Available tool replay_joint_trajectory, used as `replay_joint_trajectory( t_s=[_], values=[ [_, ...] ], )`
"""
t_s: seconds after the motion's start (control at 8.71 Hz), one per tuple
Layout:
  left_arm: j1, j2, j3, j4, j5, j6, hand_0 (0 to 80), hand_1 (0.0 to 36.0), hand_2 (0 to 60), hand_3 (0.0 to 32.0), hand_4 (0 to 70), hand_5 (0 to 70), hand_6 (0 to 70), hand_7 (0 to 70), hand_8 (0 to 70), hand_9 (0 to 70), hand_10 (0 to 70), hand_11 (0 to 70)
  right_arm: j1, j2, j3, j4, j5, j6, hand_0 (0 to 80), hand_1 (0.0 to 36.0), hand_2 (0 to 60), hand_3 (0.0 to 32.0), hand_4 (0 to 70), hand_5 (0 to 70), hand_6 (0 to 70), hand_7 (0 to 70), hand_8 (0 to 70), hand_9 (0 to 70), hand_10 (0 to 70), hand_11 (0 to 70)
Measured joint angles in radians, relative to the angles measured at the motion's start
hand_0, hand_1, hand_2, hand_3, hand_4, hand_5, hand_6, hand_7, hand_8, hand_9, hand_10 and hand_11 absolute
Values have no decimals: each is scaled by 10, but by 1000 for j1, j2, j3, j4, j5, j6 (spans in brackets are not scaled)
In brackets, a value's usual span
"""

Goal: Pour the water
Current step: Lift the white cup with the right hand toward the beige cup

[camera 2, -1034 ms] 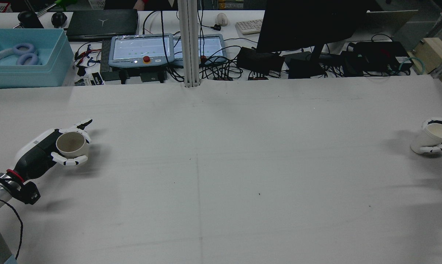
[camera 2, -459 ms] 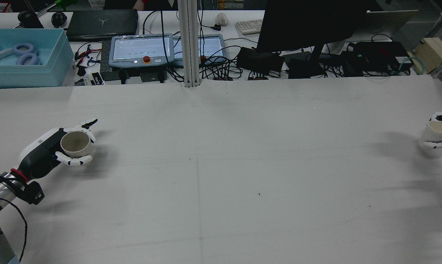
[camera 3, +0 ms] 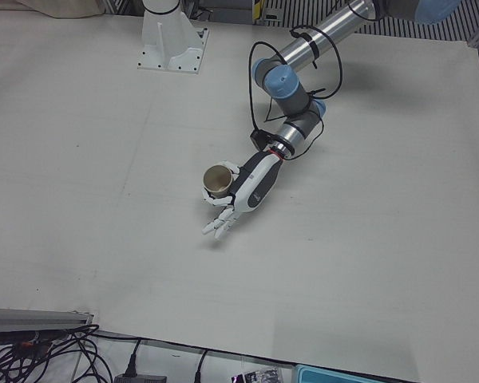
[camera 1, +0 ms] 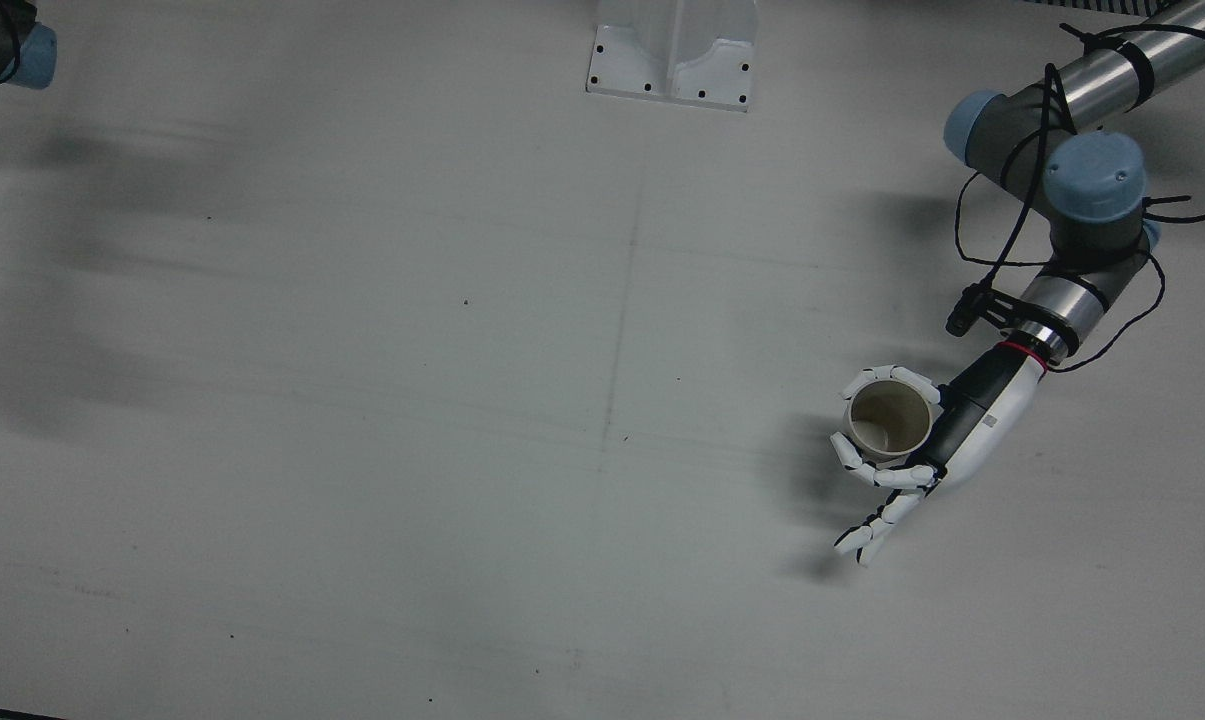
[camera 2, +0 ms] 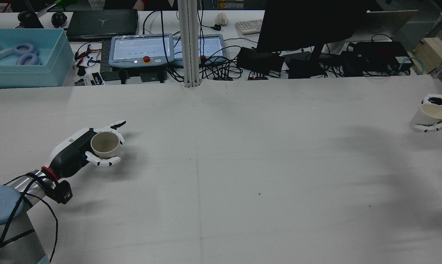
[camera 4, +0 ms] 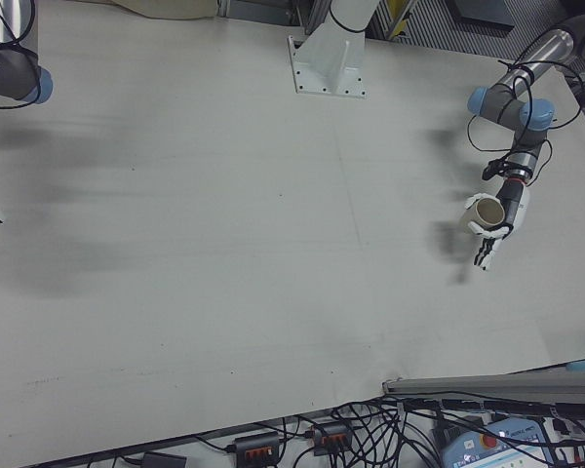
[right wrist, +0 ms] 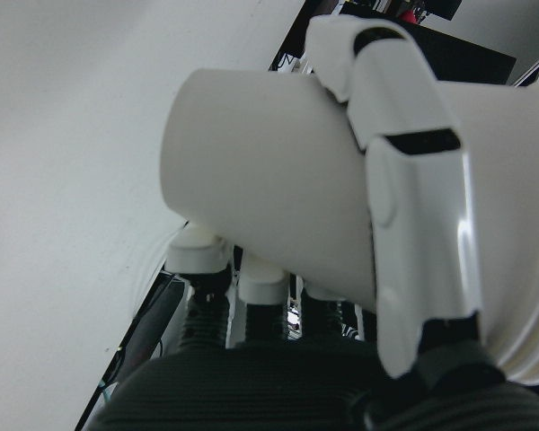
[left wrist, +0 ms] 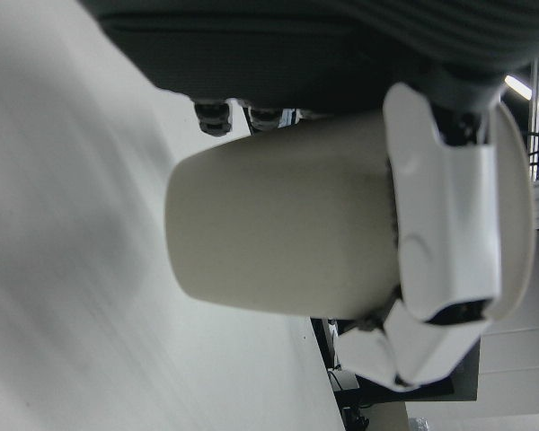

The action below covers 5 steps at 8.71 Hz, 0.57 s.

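The left hand (camera 2: 83, 150) is wrapped around a paper cup (camera 2: 105, 143), fingers (camera 2: 103, 161) curled round its wall on both sides, while two fingers stick straight out past the cup and touch nothing. The cup stands upright with its mouth open to the ceiling. In the left hand view its base hangs clear of the tabletop (camera 2: 221, 176), so it is carried, not resting. Kept level like this it looks set to be the receiver, or at least whatever it holds will not spill in transit. From above, the inside looks dull and bare; I cannot tell whether there is water in it.

Ahead of that hand and across to the other side, the tabletop is bare, with only a faint seam line down its middle. That open middle ground is probably where the two cups are meant to meet.

Well apart from the left hand, at the far right edge of the rear view, the right hand (camera 2: 439, 114) is closed on a second cup (camera 2: 428, 113), white fingers banding the wall near the rim. This cup leans a little, its mouth turned partly toward the rear camera, and its rim looks pinched out of round by the grip. It sits near the edge of the frame, and its contents are also unreadable.

Beyond the tabletop's far edge lie a blue bin (camera 2: 24, 58), two teach pendants (camera 2: 140, 49) and a dark monitor (camera 2: 309, 25), none of them part of the job.
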Motion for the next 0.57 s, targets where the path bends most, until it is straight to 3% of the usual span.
replay_joint_trajectory(
  t_s=[0.23,0.57],
  values=[
    [57,-79,7,66,0,4,634,342,600,0,700,700,68,116,33,25,44,82,-5,15,110,-120,24,-3,800,360,377,0,568,700,700,698,680,700,560,700],
    [119,-180,50,121,0,27,631,337,600,0,700,700,77,117,33,24,44,81,-20,88,257,-336,42,-16,800,360,396,0,602,700,700,700,667,700,529,700]
  ],
)
